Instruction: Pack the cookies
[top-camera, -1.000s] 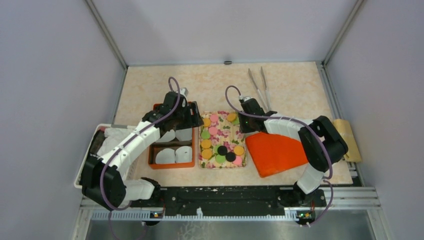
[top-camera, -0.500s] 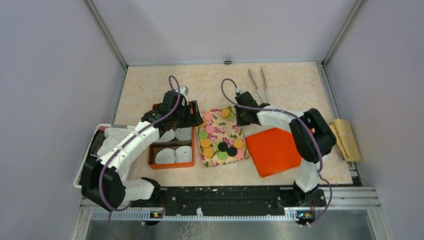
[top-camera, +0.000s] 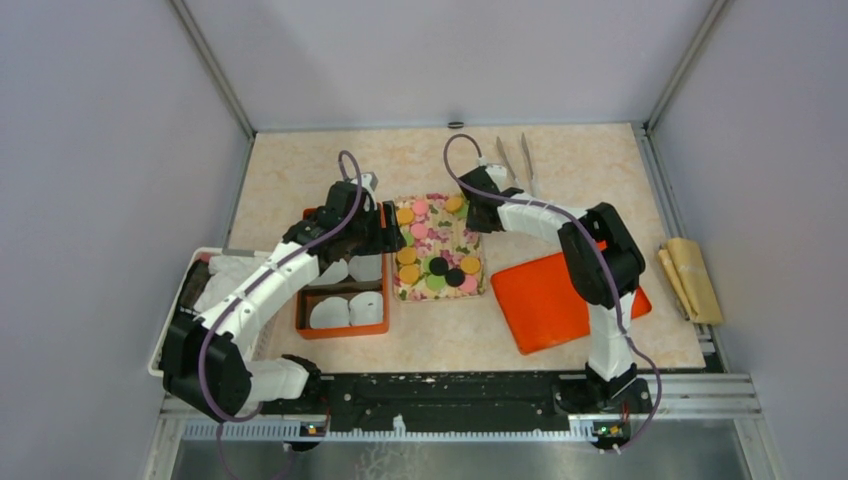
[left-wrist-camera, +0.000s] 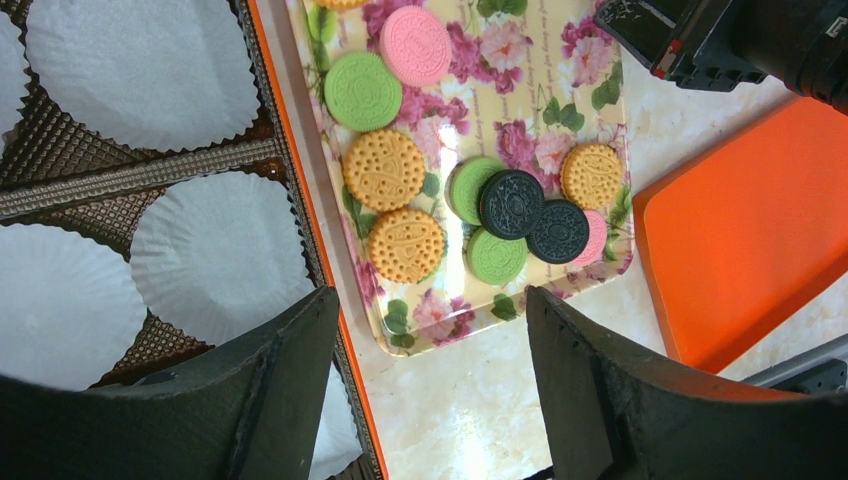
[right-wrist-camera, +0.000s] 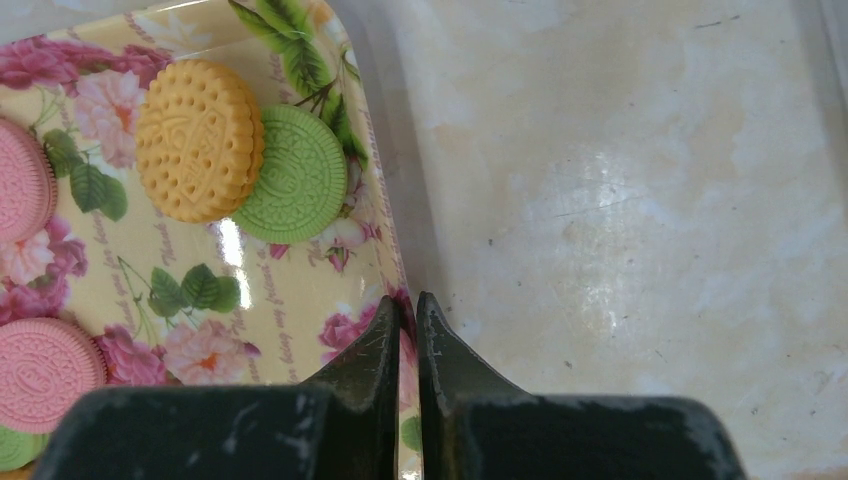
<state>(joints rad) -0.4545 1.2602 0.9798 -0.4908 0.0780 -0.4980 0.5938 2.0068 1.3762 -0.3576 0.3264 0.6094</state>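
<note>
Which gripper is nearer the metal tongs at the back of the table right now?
Right. The right gripper pinches the floral tray's right edge, just short of the tongs; the left gripper hovers open at the tray's left edge, farther away.

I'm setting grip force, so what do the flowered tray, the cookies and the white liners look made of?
The flowered tray looks like glossy printed plastic or lacquered metal, which one is unclear; light glints off it. The cookies look matte and embossed, either biscuit or moulded plastic. The white liners look like thin fluted paper with crimped edges.
</note>
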